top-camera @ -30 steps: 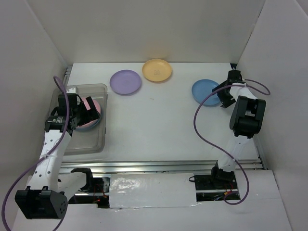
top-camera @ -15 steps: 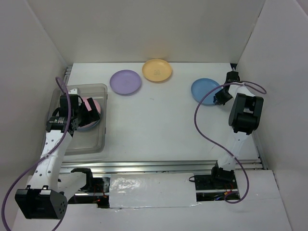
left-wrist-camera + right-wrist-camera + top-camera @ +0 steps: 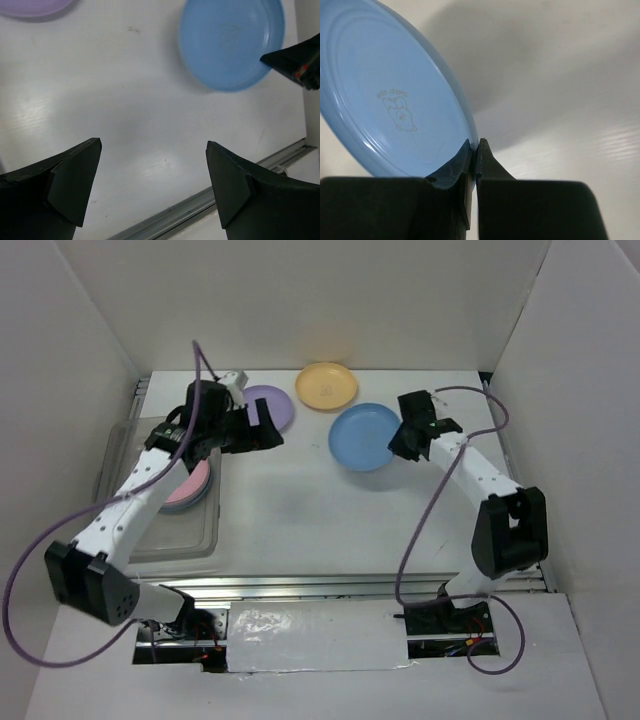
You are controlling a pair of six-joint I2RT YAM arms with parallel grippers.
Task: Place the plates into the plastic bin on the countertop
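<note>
My right gripper (image 3: 404, 436) (image 3: 476, 146) is shut on the right rim of a blue plate (image 3: 362, 437) (image 3: 390, 100) and holds it tilted above the countertop (image 3: 300, 510). The left gripper (image 3: 260, 434) (image 3: 154, 146) hangs open and empty over the white surface, just in front of a lilac plate (image 3: 268, 405) (image 3: 35, 6). An orange-yellow plate (image 3: 326, 386) lies at the back centre. The clear plastic bin (image 3: 170, 540) stands at the left with a pink plate (image 3: 187, 484) stacked on another plate inside. The left wrist view also shows the blue plate (image 3: 231, 42).
White walls close in the left, back and right sides. A metal rail (image 3: 340, 585) (image 3: 200, 205) runs along the front edge. My left arm stretches diagonally over the bin's back part.
The right gripper closed on the blue plate's rim, lifted it and carried it left toward the middle. The left arm rose from above the bin and swung back-right toward the lilac plate.
</note>
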